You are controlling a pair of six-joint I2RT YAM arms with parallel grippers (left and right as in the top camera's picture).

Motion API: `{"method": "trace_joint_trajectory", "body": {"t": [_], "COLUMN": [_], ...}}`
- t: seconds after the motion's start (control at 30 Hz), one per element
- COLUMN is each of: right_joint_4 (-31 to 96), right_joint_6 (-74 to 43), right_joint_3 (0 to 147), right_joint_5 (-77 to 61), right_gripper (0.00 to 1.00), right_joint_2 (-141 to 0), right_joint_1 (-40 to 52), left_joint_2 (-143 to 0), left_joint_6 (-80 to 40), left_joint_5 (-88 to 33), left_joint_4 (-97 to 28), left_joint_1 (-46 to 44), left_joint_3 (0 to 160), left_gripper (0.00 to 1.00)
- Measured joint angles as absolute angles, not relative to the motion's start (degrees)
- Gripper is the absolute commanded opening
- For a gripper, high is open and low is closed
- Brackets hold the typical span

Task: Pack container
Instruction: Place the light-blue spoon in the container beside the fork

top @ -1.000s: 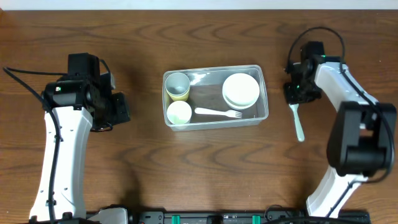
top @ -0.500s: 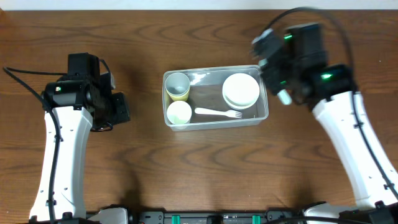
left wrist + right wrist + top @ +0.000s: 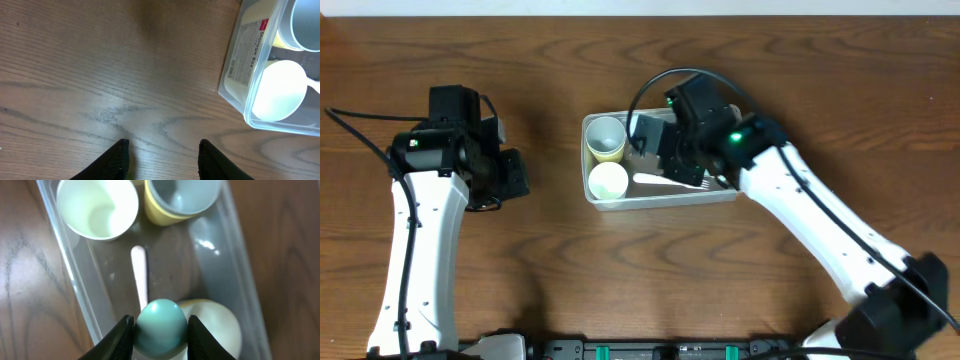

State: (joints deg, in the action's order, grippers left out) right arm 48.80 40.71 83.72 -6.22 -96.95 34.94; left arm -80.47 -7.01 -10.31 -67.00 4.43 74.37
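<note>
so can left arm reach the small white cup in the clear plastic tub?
Probably yes: small white cup sits uncovered at the clear plastic tub's end nearest the open left fingers; right arm is over the middle.

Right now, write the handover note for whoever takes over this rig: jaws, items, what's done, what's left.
Left gripper: jaws open, empty, over the table beside the container.
Right gripper: jaws shut on a pale green utensil, above the container's inside.
Done: yellow cup, white cup, white utensil and white bowl lie in the container.
Left: lower and release the green utensil inside, then probably pull the arm clear.
</note>
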Motion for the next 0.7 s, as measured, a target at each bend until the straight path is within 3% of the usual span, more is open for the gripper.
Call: {"method": "trace_joint_trajectory", "body": {"t": [0.4, 0.7], "right_joint_4": [49.5, 48.8], "right_joint_6": [41.3, 39.5], "right_joint_3": [83.6, 83.6], "right_joint_5": [-6.2, -6.2], "right_gripper": [0.5, 0.51], "right_joint_2": [-99.7, -99.7], "right_joint_1": [35.0, 35.2], "left_joint_2": [-80.5, -80.5], "left_joint_6": [-7.0, -7.0], "left_joint_5": [-10.3, -10.3], "left_joint_4": [-67.0, -66.9], "left_joint_1": [4.4, 4.4], "left_joint_3": [74.4, 74.4], "left_gripper": [0.45, 0.45]}}
